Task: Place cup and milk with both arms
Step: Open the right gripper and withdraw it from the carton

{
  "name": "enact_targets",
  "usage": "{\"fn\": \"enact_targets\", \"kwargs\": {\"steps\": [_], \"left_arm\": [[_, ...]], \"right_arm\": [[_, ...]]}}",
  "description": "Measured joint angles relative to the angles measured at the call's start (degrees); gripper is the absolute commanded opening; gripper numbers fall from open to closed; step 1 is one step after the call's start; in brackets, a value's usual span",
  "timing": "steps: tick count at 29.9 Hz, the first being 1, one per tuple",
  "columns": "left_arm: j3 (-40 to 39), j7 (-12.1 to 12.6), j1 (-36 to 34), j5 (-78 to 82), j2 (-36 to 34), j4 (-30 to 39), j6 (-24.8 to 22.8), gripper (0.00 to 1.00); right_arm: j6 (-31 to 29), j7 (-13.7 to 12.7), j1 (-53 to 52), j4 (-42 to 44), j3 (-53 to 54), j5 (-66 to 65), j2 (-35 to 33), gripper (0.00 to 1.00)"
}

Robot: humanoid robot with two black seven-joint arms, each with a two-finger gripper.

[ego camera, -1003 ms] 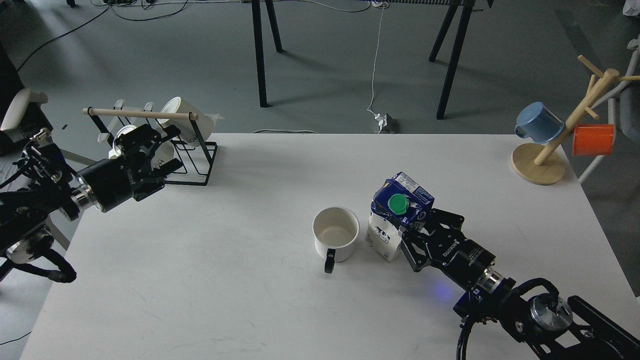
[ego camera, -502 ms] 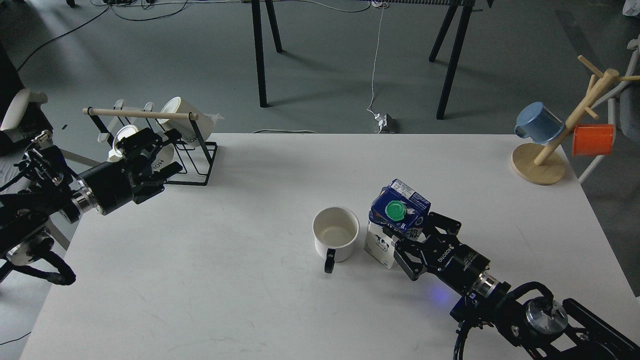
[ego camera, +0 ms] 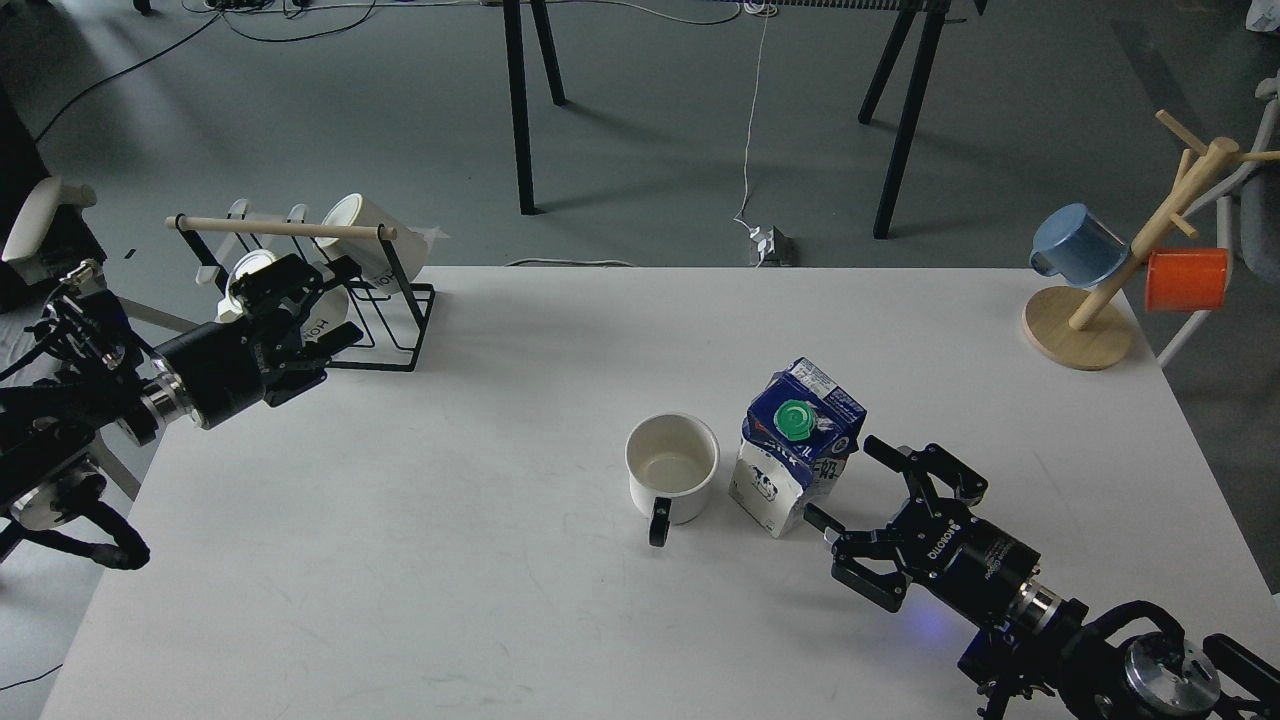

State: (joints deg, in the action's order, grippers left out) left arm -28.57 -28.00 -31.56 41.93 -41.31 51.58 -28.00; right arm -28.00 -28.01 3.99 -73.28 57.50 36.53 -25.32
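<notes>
Two things stand side by side: the stiff, breakable cup (ego camera: 672,468), graspable by its rim, and the light, crushable milk (ego camera: 796,445), best gripped mid-body, beside the right gripper (ego camera: 845,487) with fingers spread empty, while I cannot tell the left gripper (ego camera: 300,310) finger state

Mug (ego camera: 672,470) near middle of table (ego camera: 480,600), milk carton (ego camera: 795,445) just right of it. Mug rack (ego camera: 330,290) at far left corner; mug tree (ego camera: 1100,300) at far right corner.

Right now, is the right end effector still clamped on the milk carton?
No, the right end effector is open and drawn back from the milk carton, which stands free on the table beside the cup.
</notes>
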Motion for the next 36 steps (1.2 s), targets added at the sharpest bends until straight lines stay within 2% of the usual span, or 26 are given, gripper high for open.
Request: {"fn": "enact_targets", "kwargs": {"steps": [6, 10, 13, 17, 20, 23, 30, 36], "left_arm": [[-0.09, 0.00, 0.10, 0.00, -0.01, -0.11, 0.00, 0.95], [-0.16, 0.00, 0.76, 0.00, -0.01, -0.17, 0.00, 0.95], [-0.29, 0.00, 1.59, -0.01, -0.01, -0.17, 0.00, 0.96], [-0.75, 0.00, 2.27, -0.38, -0.01, -0.17, 0.00, 0.96], [-0.95, 0.00, 2.35, -0.63, -0.01, -0.16, 0.00, 0.96], [-1.94, 0.00, 2.35, -0.81, -0.37, -0.11, 0.00, 0.96], [-7.52, 0.00, 1.89, -1.21, -0.93, -0.08, 0.00, 0.96], [-8.47, 0.00, 0.07, -1.31, -0.94, -0.07, 0.00, 0.96]], "right_arm": [[0.00, 0.00, 8.41, -2.33, 10.68, 0.26, -7.72, 1.00], [0.00, 0.02, 9.49, -0.20, 19.87, 2.88, -12.82, 1.00], [0.00, 0.03, 5.92, 3.68, 23.85, 6.29, -16.62, 1.00], [0.00, 0.02, -5.94, 11.51, 22.69, 7.06, -20.05, 1.00], [0.00, 0.01, -14.00, 17.36, 17.96, 7.05, -20.26, 1.00], [0.00, 0.02, -18.51, 19.48, 13.86, 7.04, -19.35, 1.00], [0.00, 0.01, -19.57, 19.93, 12.30, 5.87, -15.00, 1.00], [0.00, 0.01, -19.49, 20.10, 12.28, 5.75, -13.75, 1.00]]}}
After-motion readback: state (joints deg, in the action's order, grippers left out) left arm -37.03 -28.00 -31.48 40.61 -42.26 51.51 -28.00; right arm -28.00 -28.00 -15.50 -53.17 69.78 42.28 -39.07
